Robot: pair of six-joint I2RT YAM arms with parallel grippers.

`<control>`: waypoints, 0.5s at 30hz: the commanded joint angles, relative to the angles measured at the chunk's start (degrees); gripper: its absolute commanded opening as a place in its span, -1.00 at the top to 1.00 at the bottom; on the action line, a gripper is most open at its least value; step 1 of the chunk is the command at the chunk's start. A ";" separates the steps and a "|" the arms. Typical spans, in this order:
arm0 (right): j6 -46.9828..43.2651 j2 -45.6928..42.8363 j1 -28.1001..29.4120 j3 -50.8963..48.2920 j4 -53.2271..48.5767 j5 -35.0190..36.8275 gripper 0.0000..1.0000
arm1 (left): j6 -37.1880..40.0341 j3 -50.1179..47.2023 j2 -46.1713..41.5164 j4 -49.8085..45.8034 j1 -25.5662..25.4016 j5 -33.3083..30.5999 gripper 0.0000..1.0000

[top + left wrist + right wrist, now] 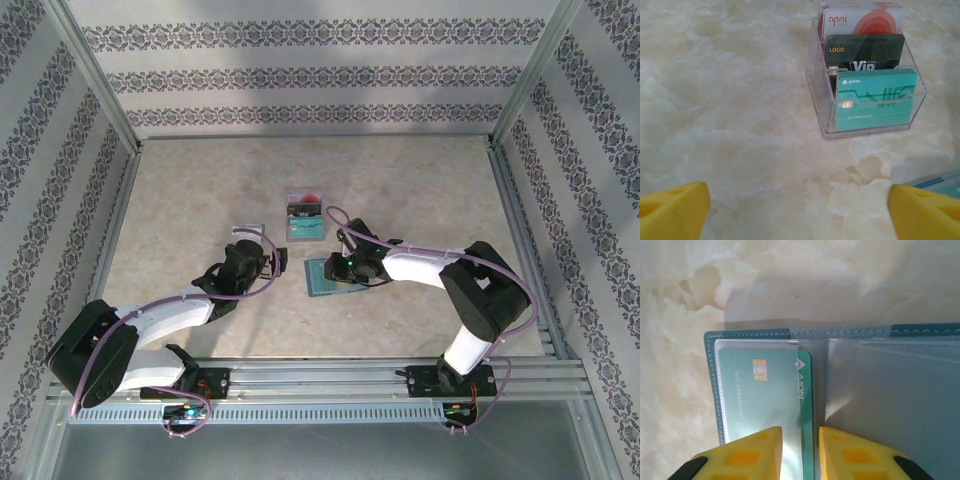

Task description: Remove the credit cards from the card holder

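The slate-blue card holder [890, 405] lies open and flat on the marble table, also visible from above [322, 285]. A teal-green credit card [765, 390] sits in its left clear pocket, its right edge sticking out toward the fold. My right gripper [800, 432] points down over the wallet, fingers a narrow gap apart on either side of that exposed edge, clamping nothing. My left gripper [799, 195] hovers wide open over bare table left of the wallet, and shows from above [272, 262]. More credit cards, red-and-white [865, 22], dark [865, 50] and teal [875, 100], stand in a clear box.
The clear plastic box [817, 85] holding those three cards stands just beyond the wallet [305, 218]. A corner of the wallet [940, 181] shows by my left gripper's right finger. Patterned walls and metal frame posts [515, 110] enclose the table.
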 commanded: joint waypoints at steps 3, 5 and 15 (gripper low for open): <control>3.06 1.06 -0.42 -2.17 5.49 -6.62 0.47 | -0.44 2.65 1.48 -3.26 -1.48 2.54 -0.45; 3.57 1.02 -0.45 -2.46 6.19 -7.14 0.47 | -0.45 3.30 2.69 -4.04 -2.26 3.66 -0.32; 4.51 0.19 -0.41 -3.16 6.56 -6.54 0.47 | 2.85 7.54 11.94 -7.72 -8.89 1.27 -0.39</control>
